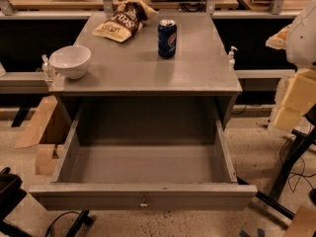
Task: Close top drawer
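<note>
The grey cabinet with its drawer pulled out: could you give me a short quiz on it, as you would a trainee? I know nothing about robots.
1. True or false: the top drawer stands open with nothing inside it.
2. What sits at the left edge of the cabinet top? A. a white bowl B. a mug C. a plate
3. Can the robot's gripper be seen in the camera view?
Key: 1. True. 2. A. 3. Yes, the gripper is at the right edge.
</note>
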Controlling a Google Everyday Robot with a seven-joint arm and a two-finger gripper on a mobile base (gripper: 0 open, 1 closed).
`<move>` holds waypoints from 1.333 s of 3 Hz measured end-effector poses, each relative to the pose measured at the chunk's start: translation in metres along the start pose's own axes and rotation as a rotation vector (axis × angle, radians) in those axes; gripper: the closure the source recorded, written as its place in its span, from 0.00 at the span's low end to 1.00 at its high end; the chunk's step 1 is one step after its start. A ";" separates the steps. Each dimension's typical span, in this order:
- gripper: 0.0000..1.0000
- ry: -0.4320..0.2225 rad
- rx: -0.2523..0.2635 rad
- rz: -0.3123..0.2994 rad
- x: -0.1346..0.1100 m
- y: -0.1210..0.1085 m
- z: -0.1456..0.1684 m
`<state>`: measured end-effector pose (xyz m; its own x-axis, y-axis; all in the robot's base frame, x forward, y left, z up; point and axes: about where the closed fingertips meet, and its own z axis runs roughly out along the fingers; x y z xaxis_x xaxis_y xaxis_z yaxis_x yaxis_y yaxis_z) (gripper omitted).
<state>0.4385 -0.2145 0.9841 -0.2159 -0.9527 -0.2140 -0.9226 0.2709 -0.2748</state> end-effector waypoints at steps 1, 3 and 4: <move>0.00 0.000 0.000 0.000 0.000 0.000 0.000; 0.00 -0.113 -0.017 0.065 0.020 0.049 0.035; 0.00 -0.176 -0.022 0.109 0.028 0.088 0.070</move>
<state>0.3737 -0.2081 0.8887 -0.2573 -0.8787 -0.4020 -0.9040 0.3659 -0.2212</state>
